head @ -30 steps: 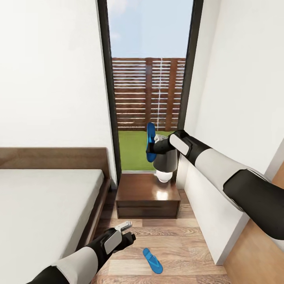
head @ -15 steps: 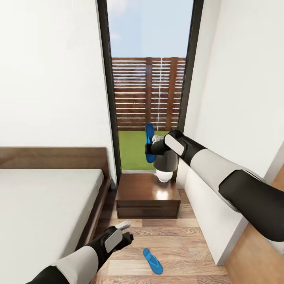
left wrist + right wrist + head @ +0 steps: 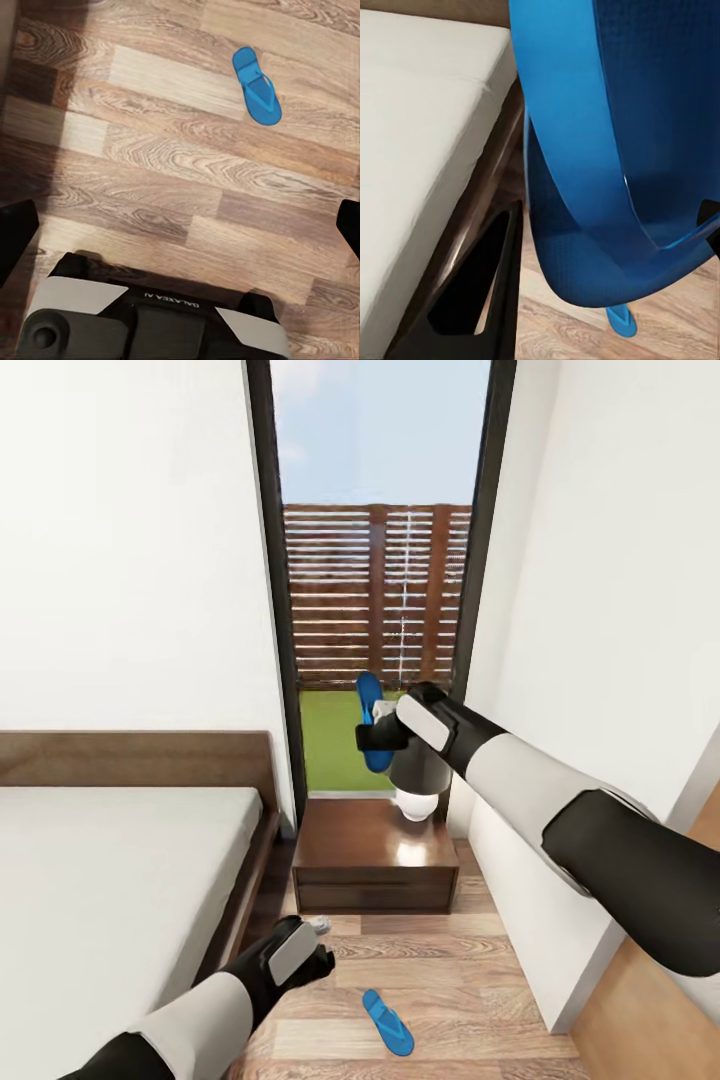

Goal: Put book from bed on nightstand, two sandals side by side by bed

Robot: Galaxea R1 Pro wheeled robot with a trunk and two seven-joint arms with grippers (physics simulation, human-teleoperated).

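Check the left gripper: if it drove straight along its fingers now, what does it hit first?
Probably bare wood floor. The left gripper looks open and points down at the planks, nothing between. The sandal on the floor lies off to one side of that line, so it likely gets missed. Depth is hard to judge.

Right tool (image 3: 372, 732) raised, left tool (image 3: 318, 950) low

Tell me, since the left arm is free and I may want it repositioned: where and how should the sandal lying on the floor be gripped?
The sandal on the floor lies flat, straps up, on bare planks. Come straight down with the open left gripper and pinch across the thin sole's side edges near the middle, or hook the raised thong strap. A sideways approach would probably just push it along.
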